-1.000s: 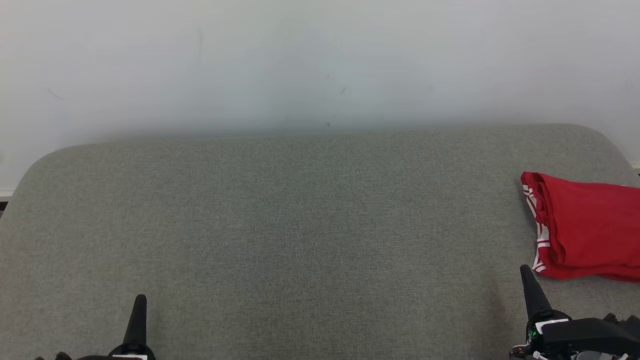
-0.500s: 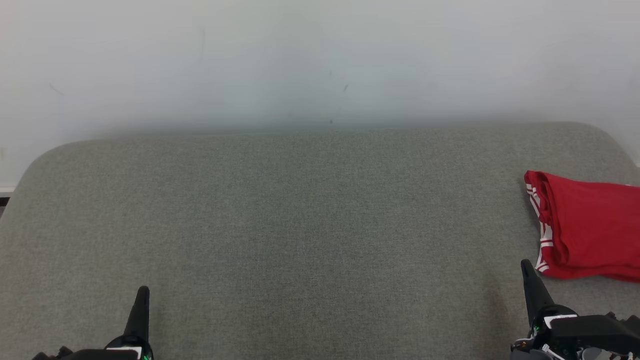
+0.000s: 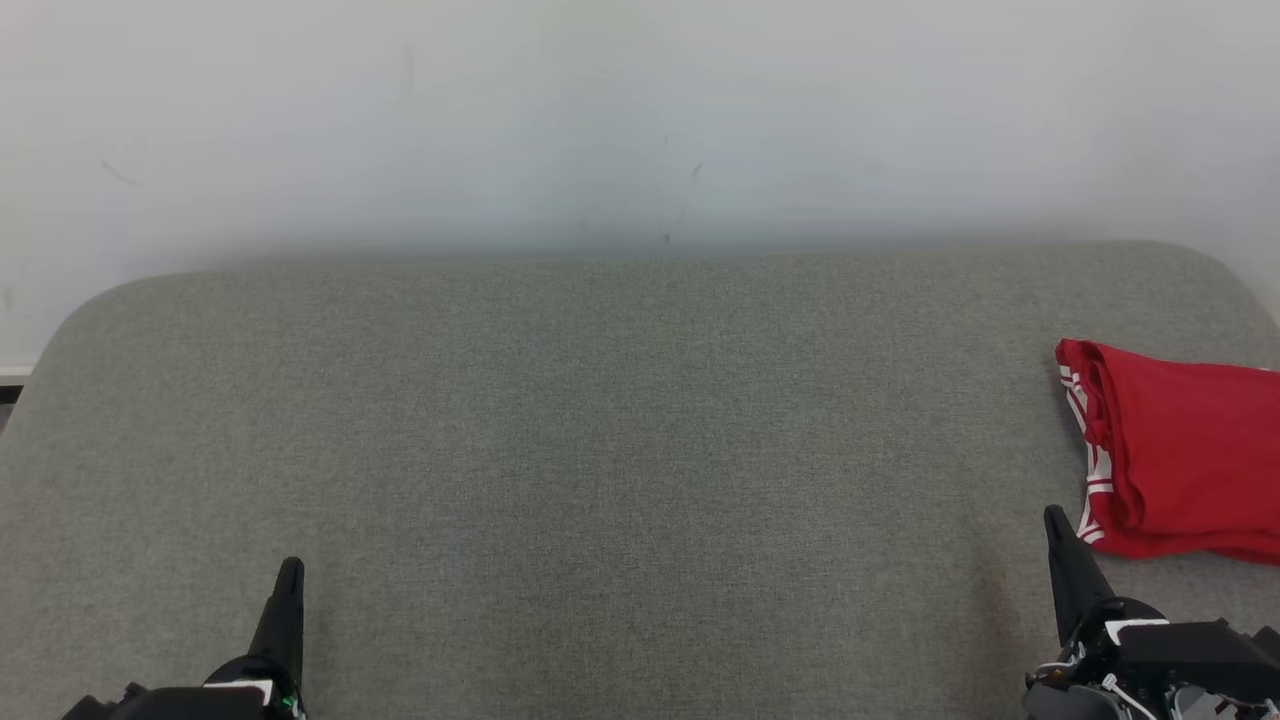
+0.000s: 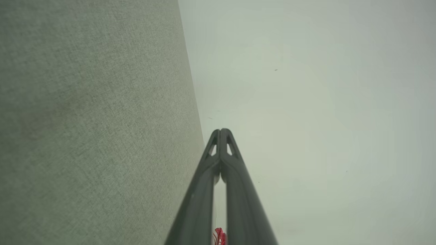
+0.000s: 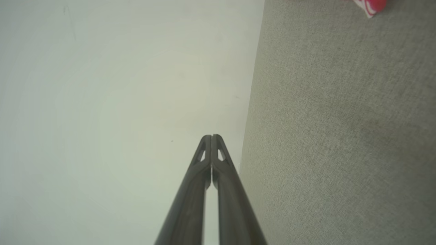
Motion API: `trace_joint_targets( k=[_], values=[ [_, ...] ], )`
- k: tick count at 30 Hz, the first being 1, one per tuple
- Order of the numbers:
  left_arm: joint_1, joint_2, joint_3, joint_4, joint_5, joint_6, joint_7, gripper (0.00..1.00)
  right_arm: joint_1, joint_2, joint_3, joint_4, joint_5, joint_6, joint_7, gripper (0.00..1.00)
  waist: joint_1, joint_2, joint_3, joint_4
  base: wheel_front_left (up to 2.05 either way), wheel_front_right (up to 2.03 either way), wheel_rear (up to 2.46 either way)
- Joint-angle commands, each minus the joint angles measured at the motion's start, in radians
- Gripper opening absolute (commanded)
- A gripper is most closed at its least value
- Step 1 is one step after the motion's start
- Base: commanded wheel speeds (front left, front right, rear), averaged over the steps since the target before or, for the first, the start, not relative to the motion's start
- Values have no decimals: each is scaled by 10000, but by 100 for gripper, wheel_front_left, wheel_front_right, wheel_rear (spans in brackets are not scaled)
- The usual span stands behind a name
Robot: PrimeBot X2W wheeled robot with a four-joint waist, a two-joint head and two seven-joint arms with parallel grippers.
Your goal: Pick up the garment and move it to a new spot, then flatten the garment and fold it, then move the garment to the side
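Head view: red garment (image 3: 1180,450) folded at the right edge of the grey padded tabletop (image 3: 600,450), near the right hand (image 3: 1055,520) but apart from it; left hand (image 3: 290,575) well away.

Left wrist view: left hand (image 4: 221,131) pinched shut, empty.

Right wrist view: right hand (image 5: 212,136) likewise closed on nothing, garment (image 5: 373,5) off in the corner.

Probably the last step, garment already set aside. Otherwise, next: open the right hand, reach for the near edge.
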Motion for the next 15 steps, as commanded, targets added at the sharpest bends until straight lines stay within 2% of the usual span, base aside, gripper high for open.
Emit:
trace_joint_targets(
  k=[1, 7, 15],
  values=[
    [-196, 51, 3, 4, -251, -26, 80, 0, -85, 25, -39, -63, 211, -19, 67, 0, 1, 0, 11, 9, 0, 0, 0],
    [-262, 52, -3, 21, -700, -28, 184, 0, -129, 49, -93, -104, 657, -21, 177, 0, 1, 0, 51, 38, 0, 0, 0],
    [-256, 50, 2, 20, -660, -28, 167, 0, -121, 46, -84, -95, 607, -21, 176, 0, 1, 0, 51, 38, 0, 0, 0]
  ],
)
